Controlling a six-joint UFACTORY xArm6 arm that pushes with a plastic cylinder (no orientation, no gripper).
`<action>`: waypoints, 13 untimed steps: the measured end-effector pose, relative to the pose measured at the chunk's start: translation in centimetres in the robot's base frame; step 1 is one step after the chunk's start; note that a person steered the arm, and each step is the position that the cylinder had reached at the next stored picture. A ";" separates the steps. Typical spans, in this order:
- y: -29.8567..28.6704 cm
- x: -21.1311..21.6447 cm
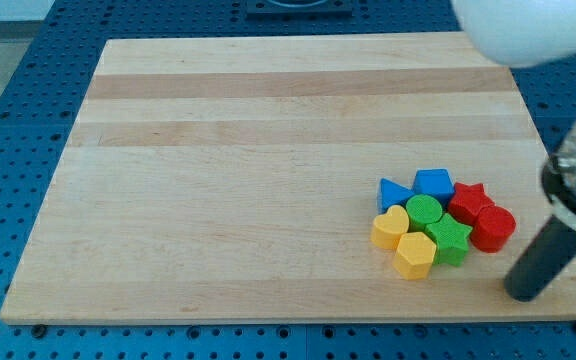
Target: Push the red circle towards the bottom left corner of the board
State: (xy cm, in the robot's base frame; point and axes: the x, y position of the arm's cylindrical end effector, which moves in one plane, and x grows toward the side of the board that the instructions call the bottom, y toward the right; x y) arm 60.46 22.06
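The red circle [493, 228] lies on the wooden board [248, 180] near the view's right, at the right end of a tight cluster of blocks. It touches the red star [469, 201] at its upper left and sits beside the green star [450, 238]. My tip [519, 294] is at the lower end of the dark rod, below and slightly right of the red circle, apart from it.
The cluster also holds a blue triangle [395, 193], a blue pentagon-like block [434, 184], a green circle [424, 211], a yellow heart [390, 229] and a yellow hexagon [414, 255]. The arm's white body fills the view's top right corner.
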 end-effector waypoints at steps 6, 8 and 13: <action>-8.3 -11.8; -18.3 -11.8; -21.8 -16.0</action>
State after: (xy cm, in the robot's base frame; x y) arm 44.49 0.24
